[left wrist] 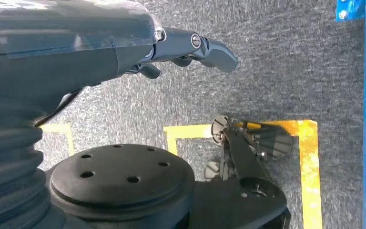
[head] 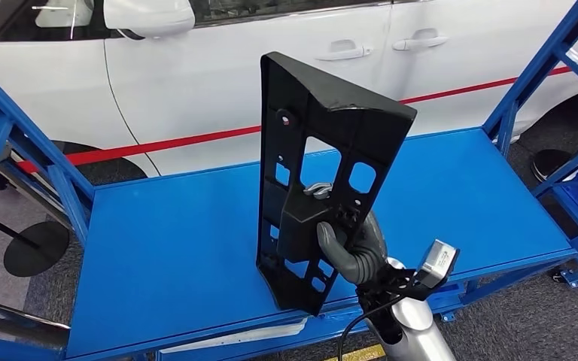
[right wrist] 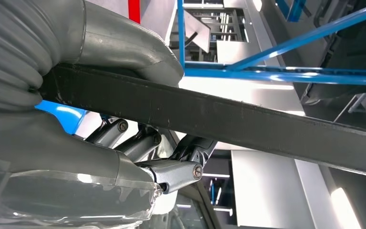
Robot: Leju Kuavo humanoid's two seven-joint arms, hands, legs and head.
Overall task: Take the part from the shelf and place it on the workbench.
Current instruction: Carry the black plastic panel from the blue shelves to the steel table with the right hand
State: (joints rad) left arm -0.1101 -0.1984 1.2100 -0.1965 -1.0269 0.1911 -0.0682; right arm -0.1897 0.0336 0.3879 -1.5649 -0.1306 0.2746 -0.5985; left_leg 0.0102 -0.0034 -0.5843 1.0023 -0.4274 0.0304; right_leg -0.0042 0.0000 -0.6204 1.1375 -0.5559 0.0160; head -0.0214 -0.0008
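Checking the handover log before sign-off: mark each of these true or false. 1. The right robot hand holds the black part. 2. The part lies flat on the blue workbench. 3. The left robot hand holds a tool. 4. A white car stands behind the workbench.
1. True: the right robot hand grips the black part.
2. False: the part stands nearly upright, held over the blue workbench.
3. False: the left robot hand holds nothing and hangs over the floor.
4. True: a white car stands behind it.
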